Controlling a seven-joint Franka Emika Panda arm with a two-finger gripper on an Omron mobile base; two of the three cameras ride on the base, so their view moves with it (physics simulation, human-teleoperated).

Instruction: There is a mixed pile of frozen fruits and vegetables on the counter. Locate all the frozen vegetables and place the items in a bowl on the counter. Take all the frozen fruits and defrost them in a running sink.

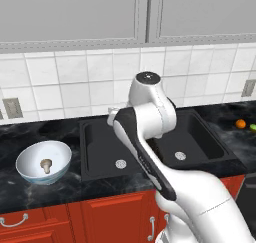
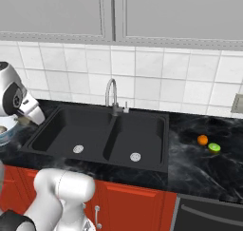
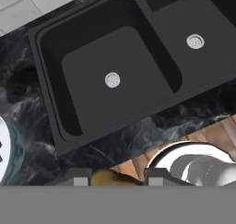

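In the hand view my gripper (image 3: 117, 178) is shut on a tan mushroom piece (image 3: 108, 177), one of the frozen vegetables, held between the two fingertips. Below it lie the sink's (image 3: 92, 80) left basin and the counter's front strip. The bowl (image 1: 42, 162) stands on the counter (image 1: 20, 192) left of the sink (image 1: 100, 152), with another mushroom piece (image 1: 46, 164) inside it. The frozen fruits, an orange ball (image 2: 202, 139) and a lime-green ball (image 2: 214, 147), rest together on the counter to the sink's right. My own arm hides the gripper in the left base view.
A curved silver faucet (image 2: 111, 94) rises behind the divider of the two basins, with no water visible. The bowl's rim (image 3: 3, 149) cuts the hand view's left edge. Red cabinets run under the counter, and a tiled wall stands behind it.
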